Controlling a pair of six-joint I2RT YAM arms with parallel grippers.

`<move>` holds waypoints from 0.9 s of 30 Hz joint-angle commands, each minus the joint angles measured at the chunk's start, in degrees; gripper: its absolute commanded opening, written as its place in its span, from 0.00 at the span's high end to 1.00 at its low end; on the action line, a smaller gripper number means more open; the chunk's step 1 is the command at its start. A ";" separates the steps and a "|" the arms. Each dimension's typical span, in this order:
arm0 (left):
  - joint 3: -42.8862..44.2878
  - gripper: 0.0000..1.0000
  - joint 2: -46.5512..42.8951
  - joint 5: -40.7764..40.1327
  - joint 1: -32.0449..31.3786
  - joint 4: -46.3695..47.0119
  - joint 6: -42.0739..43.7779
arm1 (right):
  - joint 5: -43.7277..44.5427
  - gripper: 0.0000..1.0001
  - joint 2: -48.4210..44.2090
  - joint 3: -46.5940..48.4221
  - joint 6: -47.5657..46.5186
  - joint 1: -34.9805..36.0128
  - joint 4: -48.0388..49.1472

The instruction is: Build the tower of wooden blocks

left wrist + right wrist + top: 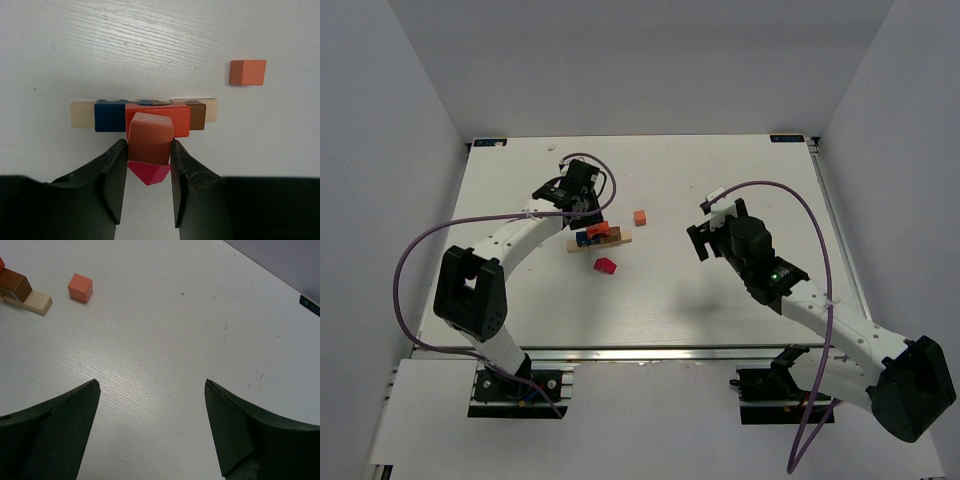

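Wood block tower (600,238) sits left of centre on the table (720,300): tan base row (80,115) carrying a blue block (110,116), an orange-red block (182,120) and a brown block (197,115).

My left gripper (148,145) is clenched on an orange-brown block (150,132), right at the orange-red block; can't tell if they touch. The held block looks slightly skewed between the fingers.

Step in hand, my read: seat it on top. To do it well:
- square it to the row
- centre it over the orange-red block
- lower slowly and let go only once it sits flat, since any side push probably shifts the stack

A red block (148,174) lies at 6 o'clock of the tower, showing under the held one; keep the fingers off it. A loose orange block (247,72) sits apart at 1 o'clock.

Pose: my left arm reaches out, wrist at the tower's 11 o'clock, gripper pointed down. My right gripper (151,383) is released, jaws wide over bare table at 3 o'clock, well apart.
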 commanded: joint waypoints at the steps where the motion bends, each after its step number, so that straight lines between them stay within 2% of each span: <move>1: 2.56 0.81 -0.54 -0.96 -0.56 0.04 -0.11 | 0.70 0.11 -0.95 -0.27 0.47 -0.34 0.92; 11: 3.97 0.80 0.51 -2.90 -0.74 -1.37 -0.02 | 0.17 0.11 -1.39 -0.53 0.03 -0.69 1.10; 15: 4.32 0.84 0.78 -3.68 -0.65 -2.24 -0.89 | -0.09 0.11 -1.65 -0.44 0.12 -0.86 1.10; 27: 3.70 0.84 0.87 -4.48 -0.74 -2.51 -3.62 | 0.09 0.11 -1.83 -0.80 0.56 -1.13 1.18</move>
